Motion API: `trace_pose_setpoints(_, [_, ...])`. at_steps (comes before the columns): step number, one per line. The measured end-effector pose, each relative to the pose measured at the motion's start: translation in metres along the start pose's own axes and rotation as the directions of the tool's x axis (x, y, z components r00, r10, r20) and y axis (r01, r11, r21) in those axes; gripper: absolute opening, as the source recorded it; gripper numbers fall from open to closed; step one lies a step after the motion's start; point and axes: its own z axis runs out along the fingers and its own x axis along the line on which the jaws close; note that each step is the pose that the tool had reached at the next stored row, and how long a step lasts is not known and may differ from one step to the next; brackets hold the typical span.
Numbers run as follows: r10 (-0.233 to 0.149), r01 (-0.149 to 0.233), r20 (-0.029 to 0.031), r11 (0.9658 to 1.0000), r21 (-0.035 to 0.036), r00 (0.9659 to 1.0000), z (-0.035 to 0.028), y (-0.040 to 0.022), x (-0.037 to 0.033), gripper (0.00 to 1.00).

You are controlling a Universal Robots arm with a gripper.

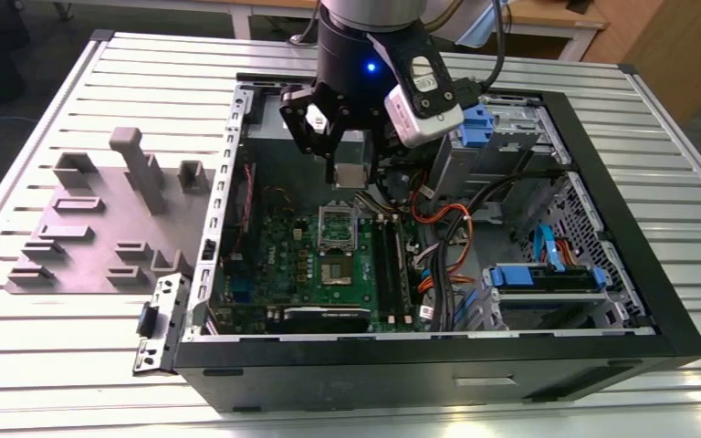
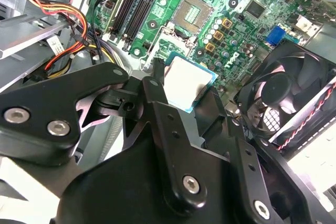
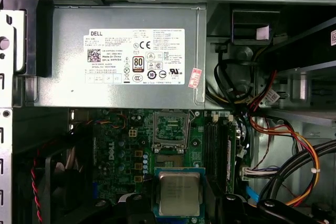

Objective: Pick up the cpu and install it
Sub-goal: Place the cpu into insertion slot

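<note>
The end effector (image 1: pixel 347 157) is clamped on the cpu (image 3: pixel 179 193) and holds it in the air inside the open case (image 1: pixel 448 383), at the upper centre of the exterior view. The pick-up looks done. The socket (image 3: pixel 169 128) on the motherboard (image 1: pixel 314 283) lies bare, lower in that frame, so the chip is not yet installed.

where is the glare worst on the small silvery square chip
In the second wrist view the small flat square silvery cpu glares almost white; in the first wrist view its top is evenly lit; in the exterior view the ribbed metal table shines brightest.
</note>
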Motion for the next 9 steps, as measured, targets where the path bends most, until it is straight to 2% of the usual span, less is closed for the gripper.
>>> trace_pose_setpoints(4, [0.0,0.0,0.0,1.0,-0.0001,1.0,0.0001,0.0,0.0,0.47])
trace_pose_setpoints(9, [-0.018,0.018,0.0002,0.9998,-0.0001,0.9998,0.0002,0.0,0.0,0.47])
